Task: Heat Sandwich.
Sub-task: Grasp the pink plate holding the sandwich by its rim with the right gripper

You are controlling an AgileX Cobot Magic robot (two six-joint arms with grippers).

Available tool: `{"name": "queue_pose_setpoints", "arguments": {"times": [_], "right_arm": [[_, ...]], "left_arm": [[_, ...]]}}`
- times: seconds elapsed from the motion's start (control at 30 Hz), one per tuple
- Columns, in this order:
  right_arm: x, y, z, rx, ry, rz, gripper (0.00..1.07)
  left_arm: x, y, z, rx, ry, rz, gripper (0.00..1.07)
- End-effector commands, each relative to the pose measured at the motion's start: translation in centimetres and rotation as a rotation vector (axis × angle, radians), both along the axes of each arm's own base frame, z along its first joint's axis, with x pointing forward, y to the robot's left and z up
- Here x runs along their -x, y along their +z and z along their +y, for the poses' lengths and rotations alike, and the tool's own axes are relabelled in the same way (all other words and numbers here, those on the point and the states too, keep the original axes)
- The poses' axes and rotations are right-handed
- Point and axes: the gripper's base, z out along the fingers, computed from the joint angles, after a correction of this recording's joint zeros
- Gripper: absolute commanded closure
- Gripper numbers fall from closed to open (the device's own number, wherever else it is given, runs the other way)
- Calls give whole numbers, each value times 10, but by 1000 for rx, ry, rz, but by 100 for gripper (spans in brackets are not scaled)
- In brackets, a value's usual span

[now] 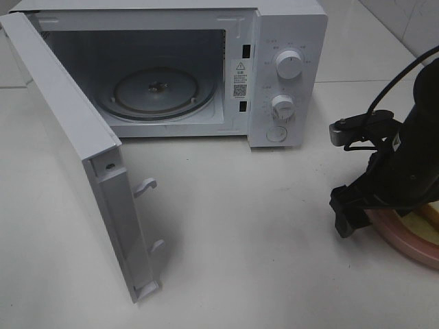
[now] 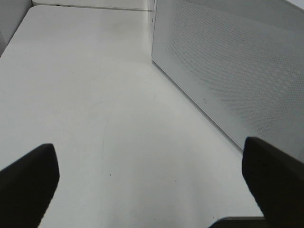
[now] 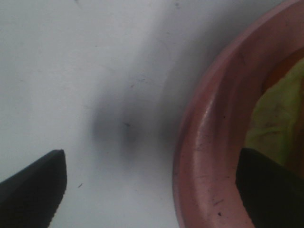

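Right wrist view: right gripper (image 3: 151, 187), spread wide, straddles the rim of the round pink plate (image 3: 209, 156), right of the white microwave (image 1: 288, 34); left gripper (image 2: 152, 185) spread too.

A white box-shaped microwave (image 1: 288, 41) stands far on the white surface (image 1: 240, 240), its door (image 1: 62, 130) swung open leftward. The black right claw (image 1: 351, 211) is at the left rim of a round pink plate (image 1: 405, 245).
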Motion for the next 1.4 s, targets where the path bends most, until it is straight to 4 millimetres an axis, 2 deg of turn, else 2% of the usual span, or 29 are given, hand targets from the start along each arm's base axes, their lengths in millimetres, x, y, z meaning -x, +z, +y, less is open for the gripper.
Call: {"name": "queue_pose_setpoints", "arguments": {"times": [0.03,0.3,0.43,0.63,0.73,0.77,0.8,0.87,0.9,0.93,0.97,1.0,1.03,1.07,1.1,1.4], "right_arm": [[-5,-5,-6,11,-15,8,18],[-6,-14,-6,10,-21,31,20],[-7,-26,-6,15,-12,64,21],[-7,-26,-6,23,1,62,27],[-7,-26,-7,26,2,64,36],[-7,-26,-7,33,3,62,45],[-7,-26,-7,33,3,62,45],[-8,-26,-8,42,-10,58,55],[-8,-26,-9,48,-18,56,62],[-8,-26,-10,61,-31,52,75],[-8,-26,-10,61,-31,52,75],[-8,-26,-10,65,-44,51,81],[-8,-25,-11,68,-50,50,88],[-8,-25,-11,74,-45,51,102],[-8,-25,-11,74,-45,51,107],[-7,-25,-11,77,-49,56,107]], "left_arm": [[2,0,0,2,4,-27,9],[2,0,0,2,4,-27,9],[2,0,0,2,4,-27,9],[2,0,0,2,4,-27,9],[2,0,0,2,4,-27,9],[2,0,0,2,4,-27,9],[2,0,0,2,4,-27,9],[2,0,0,2,4,-27,9],[2,0,0,2,4,-27,9],[2,0,0,2,4,-27,9],[2,0,0,2,4,-27,9],[2,0,0,2,4,-27,9],[2,0,0,2,4,-27,9],[2,0,0,2,4,-27,9],[2,0,0,2,4,-27,9],[2,0,0,2,4,-27,9]]}}
